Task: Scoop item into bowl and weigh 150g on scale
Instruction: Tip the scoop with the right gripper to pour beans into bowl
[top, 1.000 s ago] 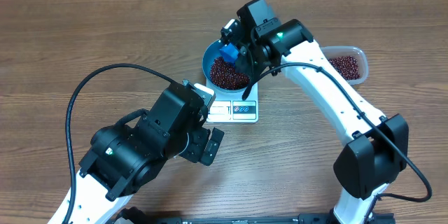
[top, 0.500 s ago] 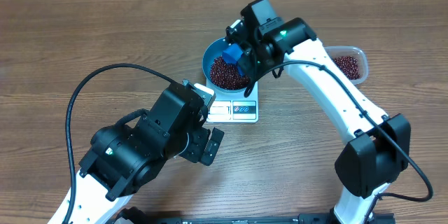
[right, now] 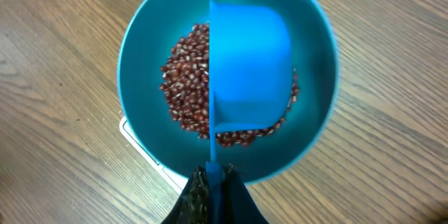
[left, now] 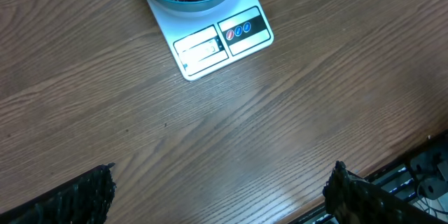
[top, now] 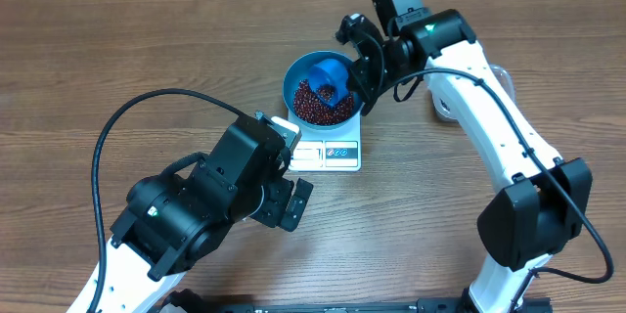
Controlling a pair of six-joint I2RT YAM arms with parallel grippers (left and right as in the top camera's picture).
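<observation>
- Left gripper [left: 220,199] is nearest me: its fingers stand wide apart with nothing between them, only bare wooden table [left: 294,112] below
- From the left wrist view the scale [left: 217,42] lies ahead of those fingers and well apart from them, display window and button panel turned toward the gripper
- I read no figure on the display; it is too small in every view
- The bowl [top: 293,73] sits on the far part of the scale and overhangs its sides, leaving only the panel edge uncovered
- The beans [right: 183,84] lie as a loose maroon heap in the bottom of the bowl, with blue wall showing all round above them
- A small blue scoop [right: 252,63] hangs inside the bowl, turned on its side over the right half of the heap; I cannot tell whether it touches the beans
- Right gripper [right: 211,182] is clamped tight on the scoop's thin handle, just outside the bowl's rim, so the beans lie beyond its fingertips and below them
- Farthest off, a clear tub [top: 441,109] is mostly hidden under the right arm; I cannot see its contents
</observation>
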